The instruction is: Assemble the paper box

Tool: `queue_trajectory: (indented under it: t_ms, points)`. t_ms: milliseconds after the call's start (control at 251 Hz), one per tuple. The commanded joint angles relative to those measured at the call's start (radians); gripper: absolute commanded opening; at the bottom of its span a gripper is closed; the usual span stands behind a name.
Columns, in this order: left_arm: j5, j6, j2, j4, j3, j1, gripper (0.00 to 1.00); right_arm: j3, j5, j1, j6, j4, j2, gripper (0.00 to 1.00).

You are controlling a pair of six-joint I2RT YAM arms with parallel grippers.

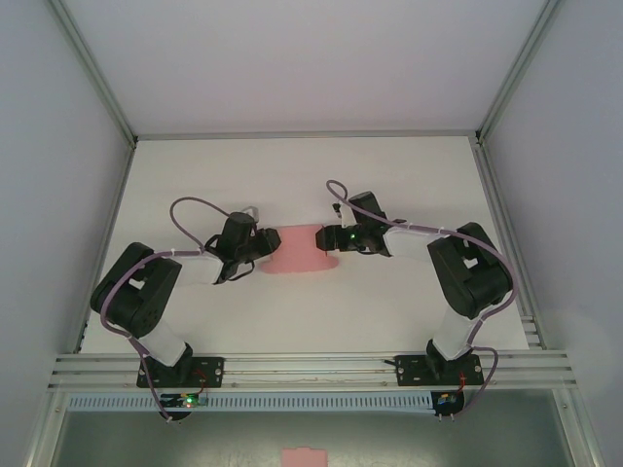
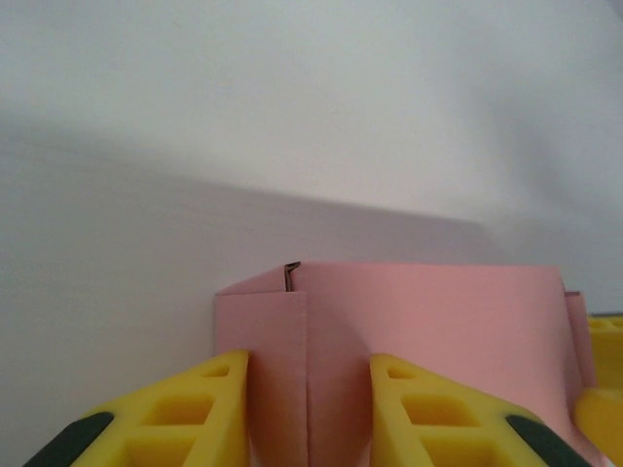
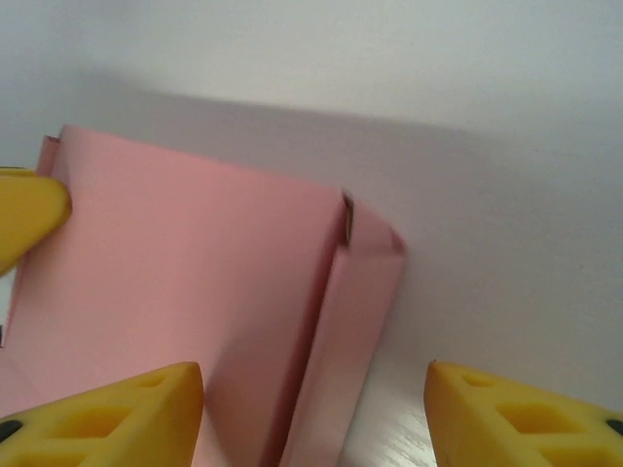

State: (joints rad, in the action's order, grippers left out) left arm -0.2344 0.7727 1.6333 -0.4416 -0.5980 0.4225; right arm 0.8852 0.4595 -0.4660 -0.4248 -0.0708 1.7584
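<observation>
Yellow fingers [image 2: 195,413] of the left gripper [image 1: 261,249], its arm bent low and inward, stand apart astride the left corner of the paper box [image 1: 300,249], which lies on the table [image 1: 292,175] between both grippers. The right gripper [image 1: 329,239], reaching in likewise, gapes wide around the box's right end.

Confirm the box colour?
Plain pink box, no pattern; best in the right wrist view.

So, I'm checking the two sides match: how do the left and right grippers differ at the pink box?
The left gripper holds its fingers closer together; the right gripper spreads them wide. The paper box fills the left gripper's gap; the right gripper's is part bare table. Each sits at one end of the box.
</observation>
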Motion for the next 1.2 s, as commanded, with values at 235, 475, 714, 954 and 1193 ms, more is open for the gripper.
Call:
queue_trajectory:
  t_ms: [235, 475, 714, 954, 1193]
  points:
    - [-0.180, 0.095, 0.070, -0.129, 0.172, -0.058, 0.09, -0.029, 0.149, 0.034, -0.104, 0.128, -0.101, 0.75]
    - [-0.174, 0.127, 0.089, -0.201, 0.207, -0.064, 0.05, -0.099, 0.202, 0.030, -0.182, 0.084, -0.083, 0.78]
    - [-0.216, 0.164, 0.138, -0.293, 0.231, -0.078, 0.05, -0.148, 0.329, 0.013, -0.330, -0.187, -0.011, 0.75]
    - [-0.228, 0.136, 0.117, -0.283, 0.219, -0.077, 0.06, -0.100, 0.383, -0.021, -0.369, -0.297, 0.010, 0.72]
    - [-0.200, 0.073, 0.037, -0.162, 0.183, -0.076, 0.10, -0.163, 0.428, -0.010, -0.516, -0.548, -0.014, 0.47]
